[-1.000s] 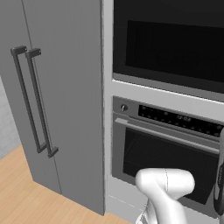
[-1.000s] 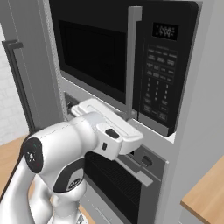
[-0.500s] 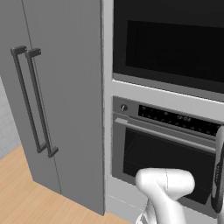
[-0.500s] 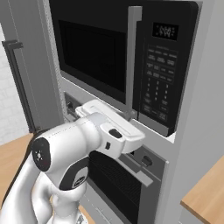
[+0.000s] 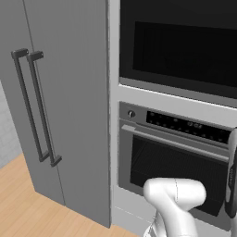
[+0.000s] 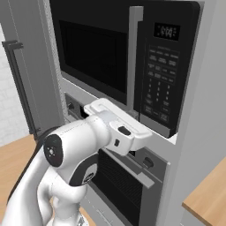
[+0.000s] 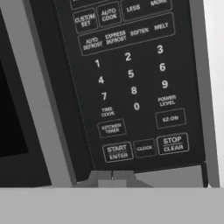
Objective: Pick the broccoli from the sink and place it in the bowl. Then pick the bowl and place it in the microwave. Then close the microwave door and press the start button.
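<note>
Now end effector (image 7: 112, 178), shut w/ nothing held, sits just below microwave (image 6: 132, 53) START/ENTER btn (image 7: 117, 152).

Wood floor (image 5: 28, 208) w/ cabinet (image 5: 65, 92) standing on it.

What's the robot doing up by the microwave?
The white robot arm is reaching up to the microwave. The microwave door is closed. The arm's tool is shut and sits just below the button panel, close to the START/ENTER button. It looks ready to press that button, but it isn't touching it yet. Below the microwave is the oven.
</note>
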